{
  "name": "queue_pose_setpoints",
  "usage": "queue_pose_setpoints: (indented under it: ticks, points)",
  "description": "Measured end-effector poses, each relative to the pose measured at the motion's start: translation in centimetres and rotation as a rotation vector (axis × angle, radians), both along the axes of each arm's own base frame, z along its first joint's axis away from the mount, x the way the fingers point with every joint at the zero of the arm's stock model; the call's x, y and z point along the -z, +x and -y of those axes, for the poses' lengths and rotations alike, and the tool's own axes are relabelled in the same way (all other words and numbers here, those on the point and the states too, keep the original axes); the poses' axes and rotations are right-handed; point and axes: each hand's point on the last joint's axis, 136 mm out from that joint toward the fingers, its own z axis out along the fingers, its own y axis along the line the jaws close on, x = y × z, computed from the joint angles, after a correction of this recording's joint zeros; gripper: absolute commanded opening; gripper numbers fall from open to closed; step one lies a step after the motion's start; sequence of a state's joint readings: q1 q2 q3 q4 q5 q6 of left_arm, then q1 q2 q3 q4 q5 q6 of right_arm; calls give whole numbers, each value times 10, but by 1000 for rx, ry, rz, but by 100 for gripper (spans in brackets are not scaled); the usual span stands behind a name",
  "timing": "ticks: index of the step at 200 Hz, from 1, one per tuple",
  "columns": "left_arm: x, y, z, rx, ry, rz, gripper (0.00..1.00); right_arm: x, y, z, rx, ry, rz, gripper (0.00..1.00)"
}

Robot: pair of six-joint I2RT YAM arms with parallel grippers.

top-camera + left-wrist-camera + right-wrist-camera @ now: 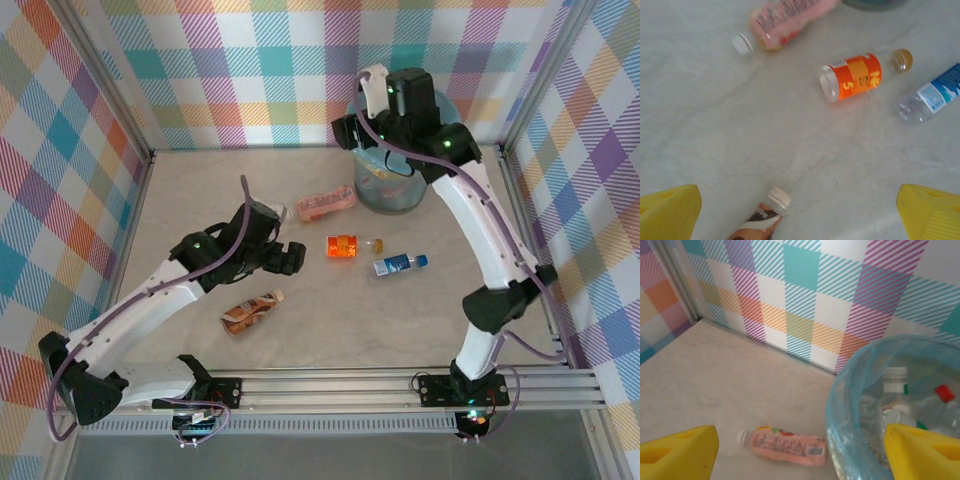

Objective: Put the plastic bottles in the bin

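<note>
From above, I am holding my left gripper [290,257] well above the table [180,200], jaws spread and gripping nothing. Four plastic bottles are lying on their sides around it: a pink one [327,204] just beside the bin [392,205], an orange one [345,246], a blue-labelled one [398,264] and a brown one [250,312] nearest my bases. My right arm [470,210] is reaching over the bin, close to the checked back wall [250,70].

Through my left wrist camera, my yellow fingers [670,215] are standing wide apart. The brown bottle's white cap is lying between them, touching neither. The orange, blue-labelled and pink bottles are lying farther out, each apart from the others.

Through my right wrist camera, my right gripper [801,432] is gaping as well — nothing in it. One finger is hanging over the table near the pink bottle and the other over the bin's bag-lined mouth, where several clear bottles [895,385] are lying inside.
</note>
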State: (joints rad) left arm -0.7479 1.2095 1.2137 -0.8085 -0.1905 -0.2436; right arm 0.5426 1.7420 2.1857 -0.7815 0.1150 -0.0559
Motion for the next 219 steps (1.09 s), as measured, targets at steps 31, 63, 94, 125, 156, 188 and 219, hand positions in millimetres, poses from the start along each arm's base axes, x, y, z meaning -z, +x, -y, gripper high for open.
queue_pose_setpoints:
  ticks: [31,63,94,125,156,188,219]
  points:
    - [13,-1,29,73,-74,-77,97,17,-28,6,-44,21,-64,85]
    - [25,4,56,137,-122,-120,97,28,-58,19,-42,48,-119,84]
    - [40,15,85,210,-132,-164,96,34,-96,33,-41,134,-178,83]
    - [50,15,108,284,-149,-184,96,26,-136,55,-15,217,-191,83]
    - [65,9,129,338,-149,-211,96,5,-158,72,0,248,-157,83]
    - [86,8,143,370,-124,-246,95,5,-165,81,30,240,-168,83]
    - [100,12,150,378,-109,-261,95,14,-174,86,45,248,-201,81]
